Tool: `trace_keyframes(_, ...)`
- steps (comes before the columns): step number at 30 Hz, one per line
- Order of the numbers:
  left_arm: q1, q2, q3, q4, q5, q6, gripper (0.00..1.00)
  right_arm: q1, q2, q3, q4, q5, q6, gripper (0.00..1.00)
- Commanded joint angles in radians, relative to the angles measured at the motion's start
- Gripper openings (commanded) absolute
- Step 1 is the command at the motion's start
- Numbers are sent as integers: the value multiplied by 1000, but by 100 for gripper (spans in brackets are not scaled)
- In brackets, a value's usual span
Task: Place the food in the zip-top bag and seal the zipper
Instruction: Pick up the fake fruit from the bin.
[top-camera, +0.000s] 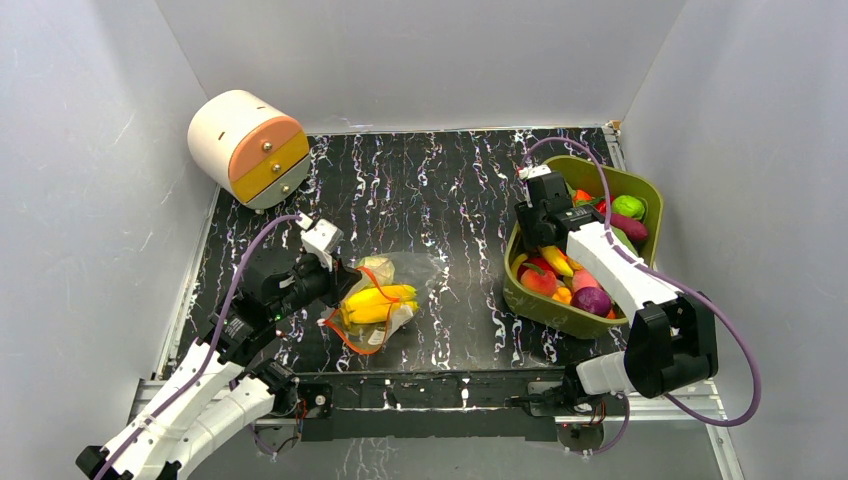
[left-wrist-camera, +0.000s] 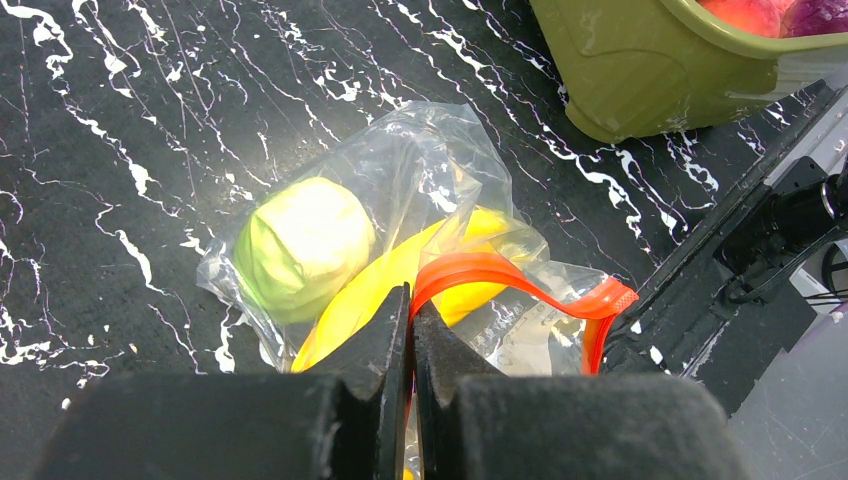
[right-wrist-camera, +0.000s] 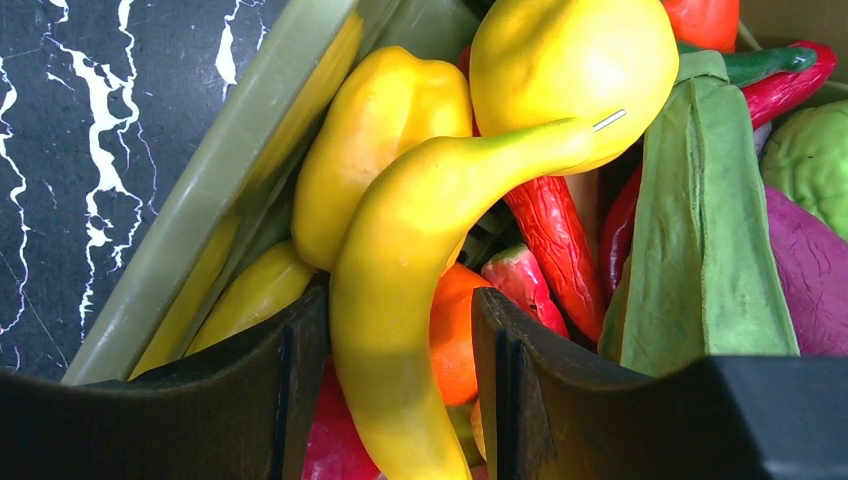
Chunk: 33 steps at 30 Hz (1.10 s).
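Closest to the lens, the two dark fingers of the left pincer were pressed together, clamped on the thin red-orange zipper strip of the clear crinkly zip-top bag. From the fingertips the strip looped off to the right and folded back. Just ahead of the tips, inside the bag, we saw a pale green round toy to the left and a glossy yellow toy banana running up under the fingers. The bag lay on the black white-veined tabletop. An olive-green plastic tub stood farther ahead, to the right.

The right pincer hung inside that tub with its fingers apart, straddling a curved yellow toy fruit. The finger on the tub-wall side looked to be against it, while a gap showed at the other. Beyond the tips sat a yellow toy pepper, a round yellow fruit, a red chilli and, to the right, a flat green pod. From above, we noted a white drum with orange and yellow drawers well beyond the left pincer.
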Motion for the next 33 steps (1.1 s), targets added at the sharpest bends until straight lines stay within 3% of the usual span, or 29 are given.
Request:
trace_keyframes(1, -1, -9, 1, 13, -1, 5, 0, 6, 9, 12, 45, -43, 2, 52)
trace_keyframes(11, -2, -1, 2, 11, 0, 5, 0, 7, 6, 7, 31, -47, 2, 47)
trace_keyframes(16, -1, -4, 2, 11, 0, 5, 0, 6, 25, 2, 24, -52, -4, 56)
trace_keyframes(33, -1, 11, 2, 14, 11, 5, 0, 6, 12, 53, -11, -49, 13, 38)
